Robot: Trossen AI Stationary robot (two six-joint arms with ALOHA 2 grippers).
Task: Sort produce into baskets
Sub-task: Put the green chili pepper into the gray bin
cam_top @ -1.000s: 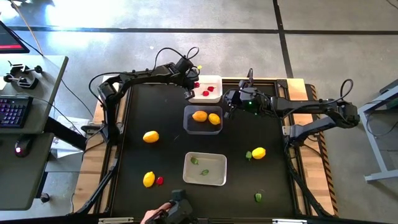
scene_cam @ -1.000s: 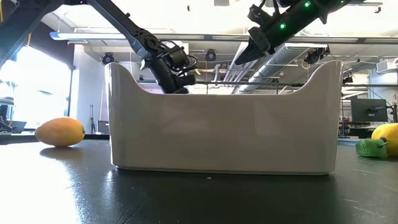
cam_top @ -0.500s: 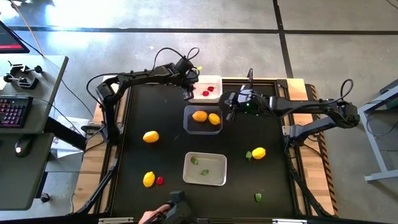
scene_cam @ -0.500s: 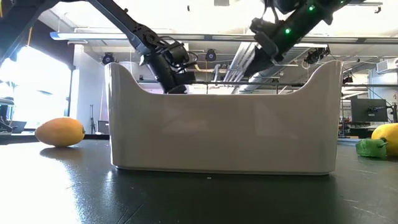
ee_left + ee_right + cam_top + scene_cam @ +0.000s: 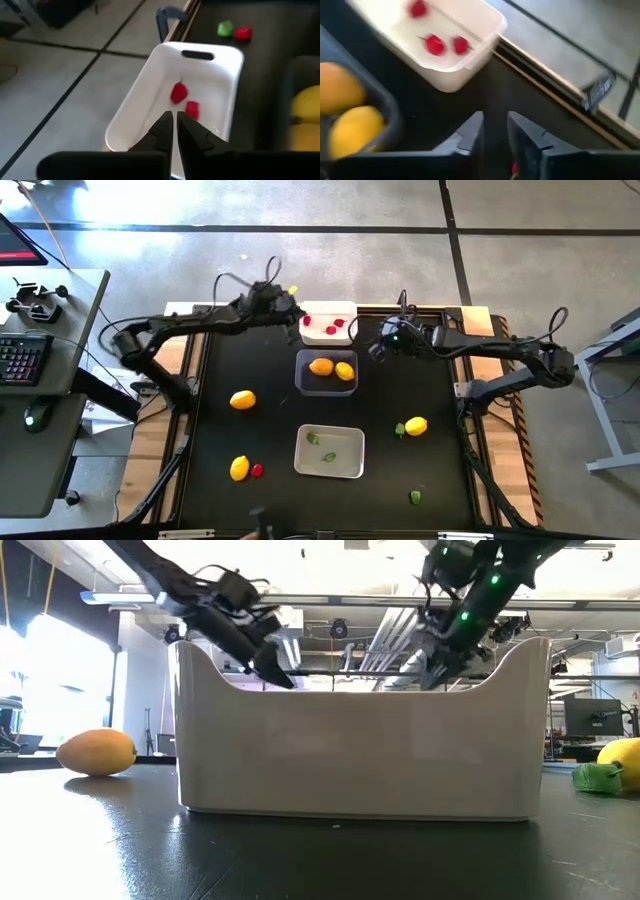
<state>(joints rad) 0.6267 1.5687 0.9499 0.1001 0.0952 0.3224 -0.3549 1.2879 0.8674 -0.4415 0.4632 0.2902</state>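
The white basket [image 5: 331, 323] at the far edge holds red berries [image 5: 178, 93]. My left gripper [image 5: 291, 321] hovers just left of it, shut and empty; it also shows in the left wrist view [image 5: 175, 126]. The dark basket [image 5: 326, 384] holds two lemons [image 5: 321, 366]. My right gripper [image 5: 377, 348] hovers to the right of the two baskets, open and empty, as the right wrist view [image 5: 495, 131] shows. The pale basket [image 5: 329, 465] holds green pieces [image 5: 313, 439]. Lemons lie loose on the table [image 5: 242, 400], [image 5: 239, 469], [image 5: 416, 426].
A red berry [image 5: 257, 471] lies beside the near-left lemon. Green pieces lie by the right lemon [image 5: 400, 429] and near the front right [image 5: 415, 497]. The pale basket's wall [image 5: 360, 750] fills the low view. Bare mat lies at the table's far left and right side.
My left gripper has drawn back from over the white basket's left rim toward the table's left edge, its arm swinging out to the left. My right gripper has shifted a little toward the table's right edge. A person's hand at the near edge has withdrawn.
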